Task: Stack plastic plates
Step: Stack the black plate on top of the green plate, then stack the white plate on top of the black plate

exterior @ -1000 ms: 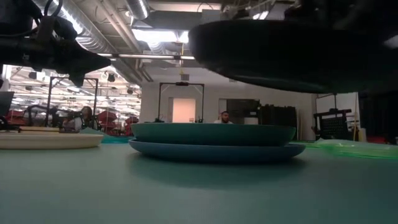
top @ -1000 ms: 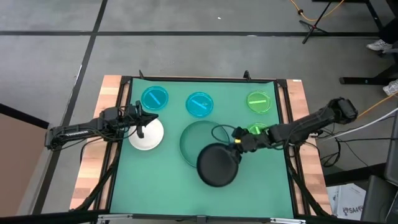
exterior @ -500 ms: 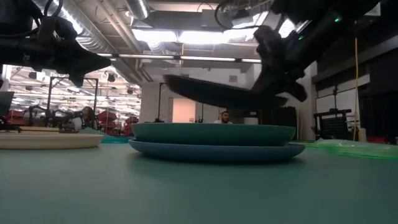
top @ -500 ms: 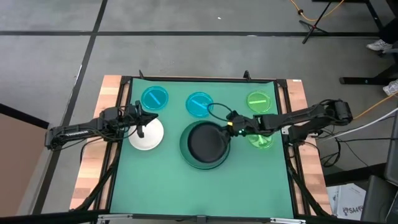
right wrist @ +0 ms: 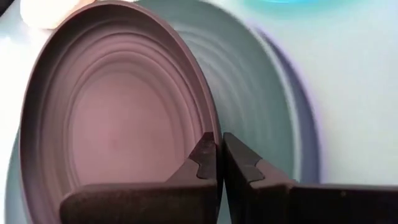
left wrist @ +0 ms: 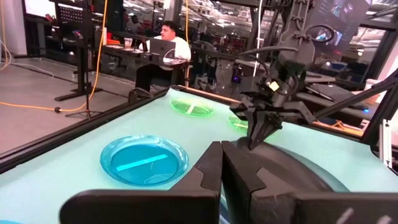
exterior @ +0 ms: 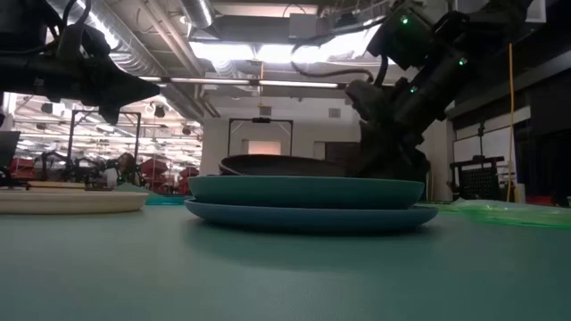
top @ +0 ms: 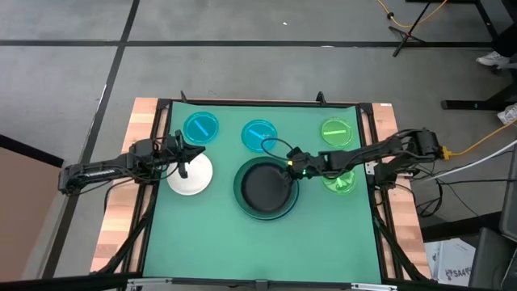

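The black plate (top: pixel 263 187) is over the teal-green plate (exterior: pixel 303 190), which sits on the pale blue plate (exterior: pixel 312 217) at mid table. My right gripper (top: pixel 292 166) is shut on the black plate's right edge. My left gripper (top: pixel 182 166) hovers shut over the white plate (top: pixel 195 179), which rests flat on the mat at the left. Two cyan plates (top: pixel 200 128) (top: pixel 258 135) lie along the far side. Two bright green plates (top: pixel 336 132) (top: pixel 340 181) lie at the right, the nearer one partly under my right arm. My right gripper pinches the black plate's rim (right wrist: pixel 210 121) on its right far side, one finger (right wrist: pixel 242 165) outside the rim and the other inside the bowl. The fingers slant down from the table's right, across the rim. The plate is tilted over the teal-green plate.
The green mat (top: pixel 202 242) has free room along its near side and near left corner. Black rails and wooden boards (top: pixel 117 234) border the mat. A seated person (left wrist: pixel 163 50) shows in the room beyond the table.
My right gripper carried the black plate from the near side toward the far edge and left, over the large plates. The plate hung raised and tilted half a second ago. It is still tilted over the teal-green plate, and the gripper has stayed shut on it.
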Robot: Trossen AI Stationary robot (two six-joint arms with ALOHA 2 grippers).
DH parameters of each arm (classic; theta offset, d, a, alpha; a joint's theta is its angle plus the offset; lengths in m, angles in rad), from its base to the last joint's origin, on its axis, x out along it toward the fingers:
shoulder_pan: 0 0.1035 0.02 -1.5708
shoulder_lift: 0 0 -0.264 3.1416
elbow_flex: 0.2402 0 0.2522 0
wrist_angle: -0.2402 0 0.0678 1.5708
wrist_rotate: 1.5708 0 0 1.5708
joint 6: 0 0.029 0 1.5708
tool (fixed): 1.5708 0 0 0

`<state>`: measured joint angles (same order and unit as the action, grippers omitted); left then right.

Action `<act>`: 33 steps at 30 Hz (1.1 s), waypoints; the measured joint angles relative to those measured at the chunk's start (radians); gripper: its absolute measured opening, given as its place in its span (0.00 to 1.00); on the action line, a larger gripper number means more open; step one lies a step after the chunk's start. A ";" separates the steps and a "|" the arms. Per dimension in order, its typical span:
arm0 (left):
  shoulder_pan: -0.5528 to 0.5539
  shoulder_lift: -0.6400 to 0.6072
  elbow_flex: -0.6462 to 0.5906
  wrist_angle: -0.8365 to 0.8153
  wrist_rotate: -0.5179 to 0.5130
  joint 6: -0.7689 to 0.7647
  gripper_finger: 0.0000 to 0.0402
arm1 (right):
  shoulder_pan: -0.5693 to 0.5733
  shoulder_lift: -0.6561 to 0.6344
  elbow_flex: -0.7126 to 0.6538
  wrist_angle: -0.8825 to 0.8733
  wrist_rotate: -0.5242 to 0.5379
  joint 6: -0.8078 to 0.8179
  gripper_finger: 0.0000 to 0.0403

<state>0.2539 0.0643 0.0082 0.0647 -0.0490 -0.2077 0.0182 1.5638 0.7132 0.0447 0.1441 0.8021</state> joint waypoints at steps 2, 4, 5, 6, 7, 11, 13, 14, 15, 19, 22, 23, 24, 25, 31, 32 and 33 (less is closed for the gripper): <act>0.000 0.000 0.000 0.000 0.001 0.000 0.00 | 0.000 0.014 0.000 0.014 -0.013 0.000 0.00; 0.000 0.000 0.000 0.000 0.001 0.000 0.00 | 0.001 0.026 0.000 0.019 -0.008 0.001 0.02; 0.000 0.000 0.000 0.000 0.001 0.000 0.00 | 0.001 0.027 0.000 0.017 -0.003 0.002 0.02; 0.000 0.000 0.000 0.000 0.002 0.000 0.00 | 0.001 0.027 0.000 0.017 0.005 0.002 0.03; 0.000 0.000 0.000 0.000 0.003 0.000 0.00 | 0.001 0.027 0.000 0.018 0.016 0.002 0.03; 0.000 0.000 0.000 0.000 0.016 0.000 0.00 | 0.001 0.027 0.000 0.018 0.038 0.002 0.06; 0.000 0.000 0.000 0.000 0.018 0.000 0.00 | 0.001 0.027 0.000 0.017 0.041 0.000 0.09; 0.000 0.000 0.000 0.000 0.017 0.000 0.00 | 0.001 0.027 0.000 0.015 0.045 -0.003 0.11; 0.000 0.000 0.000 0.000 0.017 0.000 0.00 | 0.001 0.027 0.000 0.016 0.047 -0.012 0.13; 0.000 0.000 0.000 0.006 0.017 0.000 0.00 | 0.001 0.027 0.000 0.016 0.046 -0.039 0.23; 0.000 0.000 0.000 0.006 0.017 0.000 0.00 | 0.002 0.001 -0.001 0.002 0.046 -0.070 0.29; 0.000 0.000 0.000 0.006 0.017 0.000 0.00 | 0.013 -0.018 -0.001 0.008 0.047 -0.083 0.30; 0.000 0.000 0.000 0.006 0.017 0.000 0.00 | 0.025 -0.039 0.000 0.011 0.055 -0.097 0.31; 0.000 0.000 0.000 0.007 0.014 0.000 0.00 | 0.040 -0.059 0.000 0.011 0.073 -0.112 0.32; 0.000 0.000 0.000 -0.002 -0.112 -0.067 0.00 | 0.221 -0.109 0.000 0.080 0.327 -0.264 0.32; 0.000 0.000 0.000 -0.006 -0.113 -0.057 0.01 | 0.254 -0.106 -0.002 0.107 0.386 -0.283 0.32; 0.000 0.002 0.000 -0.006 -0.111 -0.049 0.02 | 0.281 -0.096 -0.005 0.150 0.434 -0.294 0.32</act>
<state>0.2543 0.0663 0.0082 0.0589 -0.1600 -0.2562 0.2993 1.4676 0.7085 0.1944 0.5782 0.5081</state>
